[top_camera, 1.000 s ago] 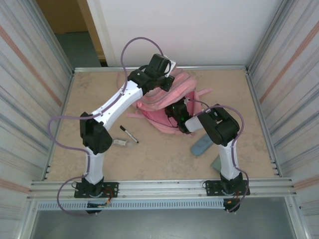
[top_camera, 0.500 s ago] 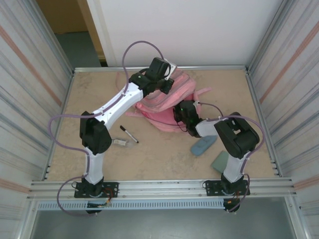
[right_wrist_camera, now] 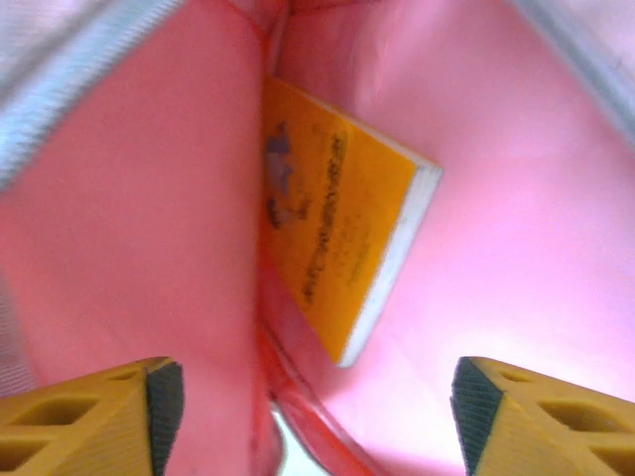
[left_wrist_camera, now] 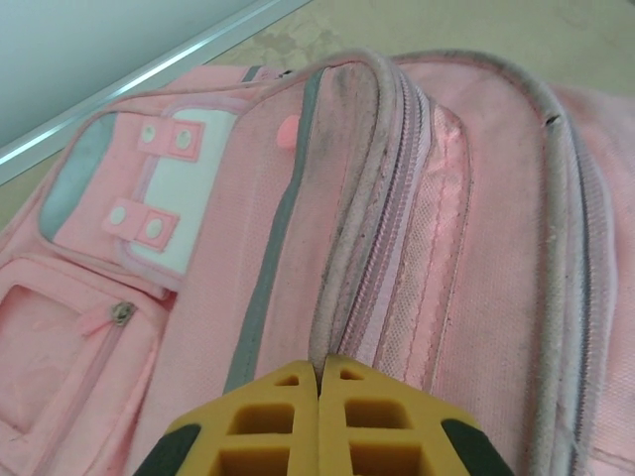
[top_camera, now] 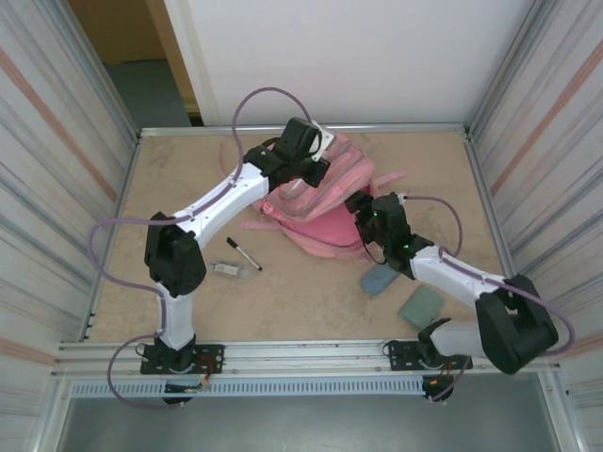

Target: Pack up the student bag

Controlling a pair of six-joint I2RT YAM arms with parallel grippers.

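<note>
At the far middle of the worktop [top_camera: 188, 151] lies the student bag [top_camera: 316, 226], a soft pink backpack with its mouth turned toward the right arm. On the bag's far upper side the left tool [left_wrist_camera: 319, 397] is pressed fully closed, and the zip rim [left_wrist_camera: 342, 248] runs straight in between its fingers, so it looks to be pinching that rim to keep the mouth up. At the bag's opening the right tool [right_wrist_camera: 317, 397] has its fingers spread wide and grips nothing; ahead of it, deep against the pink lining, an orange book [right_wrist_camera: 332, 248] lies tilted on its side. Nearer than the bag, a blue-grey pencil case [top_camera: 380, 278] sits just off its right corner and a black marker [top_camera: 243, 254] off its left, both loose on the worktop. The main risk, as I judge it, is the spread fingers catching the lining or the zip on the way out, which would drag the soft bag along or tug the rim free of the left tool. If that pinch slips, the mouth would likely sag shut, and the pencil case and marker would then have no clear way in.
</note>
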